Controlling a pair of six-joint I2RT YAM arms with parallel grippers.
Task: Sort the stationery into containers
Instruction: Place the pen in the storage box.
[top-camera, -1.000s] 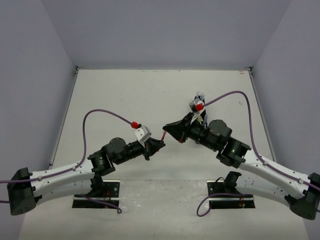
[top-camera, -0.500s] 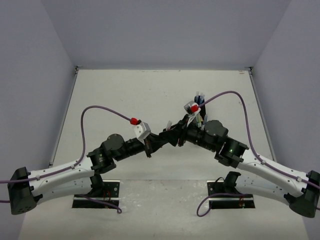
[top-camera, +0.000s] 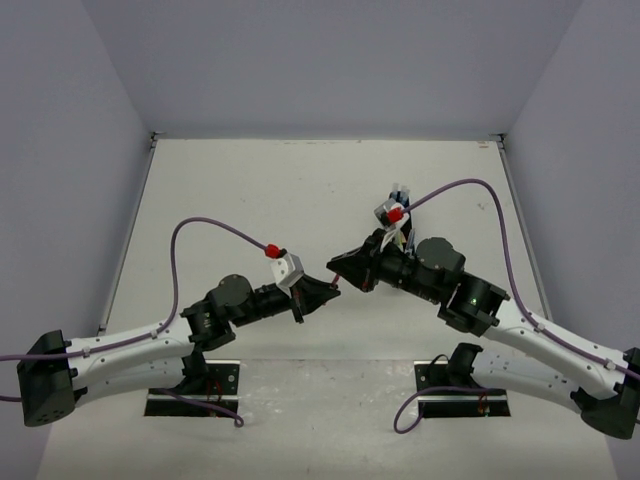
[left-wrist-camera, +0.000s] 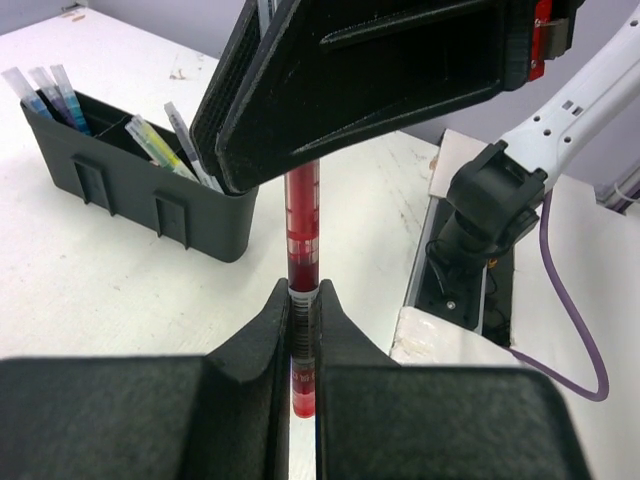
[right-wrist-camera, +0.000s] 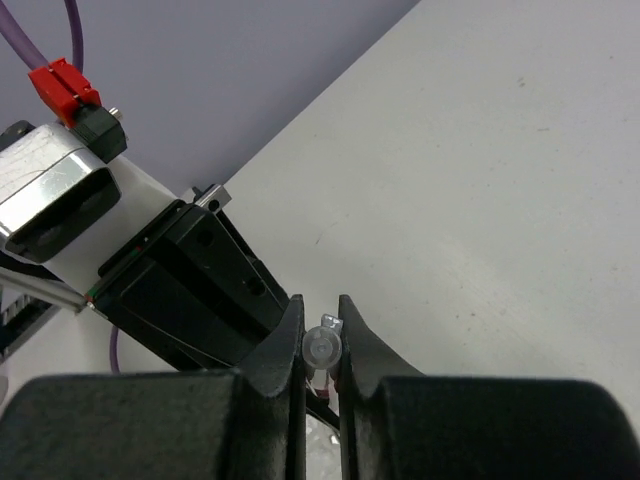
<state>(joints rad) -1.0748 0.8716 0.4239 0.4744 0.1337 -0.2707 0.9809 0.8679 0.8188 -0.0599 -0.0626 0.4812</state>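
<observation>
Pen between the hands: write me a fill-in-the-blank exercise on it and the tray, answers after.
The left hand and the right hand both grip one ____ pen. The organiser tray is ____ in colour. In the left wrist view, the tray lies to the ____ of the pen.
Missing words: red; black; left.
</observation>
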